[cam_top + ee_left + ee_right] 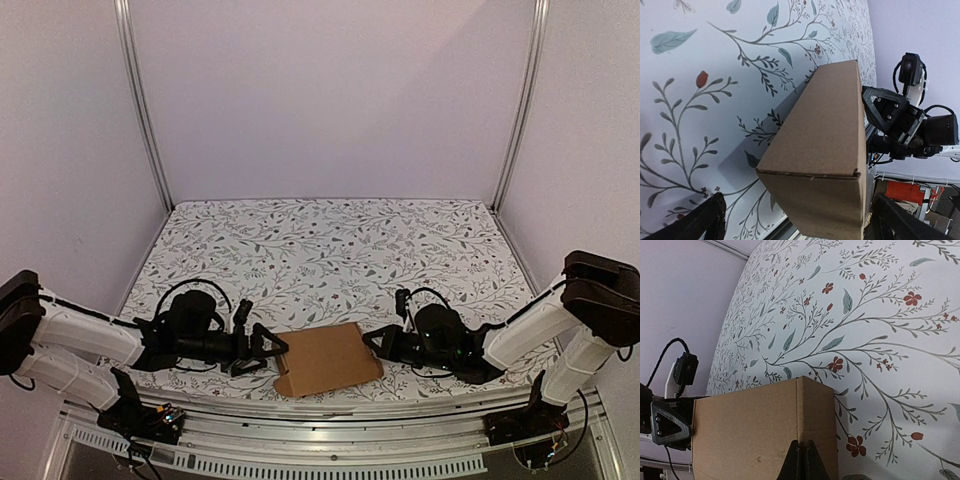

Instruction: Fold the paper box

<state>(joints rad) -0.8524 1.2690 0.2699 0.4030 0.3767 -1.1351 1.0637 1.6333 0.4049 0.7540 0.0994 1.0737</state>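
Observation:
The paper box (326,360) is a closed brown cardboard oblong lying on the floral table near its front edge, between my two grippers. My left gripper (276,353) is open at the box's left end. In the left wrist view its fingers (704,221) are spread wide, one on each side of the box's near end (822,155), and neither touches the cardboard. My right gripper (369,340) is shut at the box's right end. In the right wrist view its closed fingertips (801,452) rest against a corner edge of the box (750,427), with nothing between them.
The floral tablecloth (330,250) reaches back to the pale walls. The table's front metal rail (330,410) runs just below the box. Upright metal posts (140,100) stand at the back corners. The left gripper's body (669,422) shows past the box in the right wrist view.

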